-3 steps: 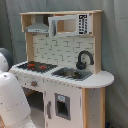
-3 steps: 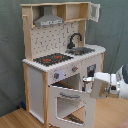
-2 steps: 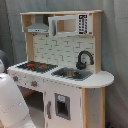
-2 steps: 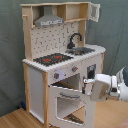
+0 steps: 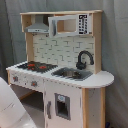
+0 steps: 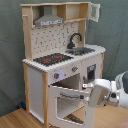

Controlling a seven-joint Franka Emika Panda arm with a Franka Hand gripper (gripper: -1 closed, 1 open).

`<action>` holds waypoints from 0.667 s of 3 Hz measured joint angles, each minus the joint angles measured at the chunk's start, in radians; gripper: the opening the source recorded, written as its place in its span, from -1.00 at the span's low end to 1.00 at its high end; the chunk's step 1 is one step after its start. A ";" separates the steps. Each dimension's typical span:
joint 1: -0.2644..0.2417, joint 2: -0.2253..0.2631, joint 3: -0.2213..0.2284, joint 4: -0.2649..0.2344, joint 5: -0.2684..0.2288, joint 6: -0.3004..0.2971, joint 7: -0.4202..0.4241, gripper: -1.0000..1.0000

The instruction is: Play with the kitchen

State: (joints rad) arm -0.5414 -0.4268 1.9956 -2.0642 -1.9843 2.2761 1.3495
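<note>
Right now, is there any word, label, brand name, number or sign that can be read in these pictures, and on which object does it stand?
None can be read in either exterior view.
The kitchen has a dark panel with small light marks beside its upper window, too blurred to read as digits or letters.
The knobs show no legible markings.
The arm's white gripper shows no readable label.
</note>
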 joint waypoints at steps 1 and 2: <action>-0.059 -0.053 0.055 0.029 0.000 0.000 0.064 1.00; -0.108 -0.106 0.097 0.058 0.000 -0.002 0.123 1.00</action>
State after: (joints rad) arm -0.6494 -0.5332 2.0923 -2.0057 -1.9842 2.2742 1.4730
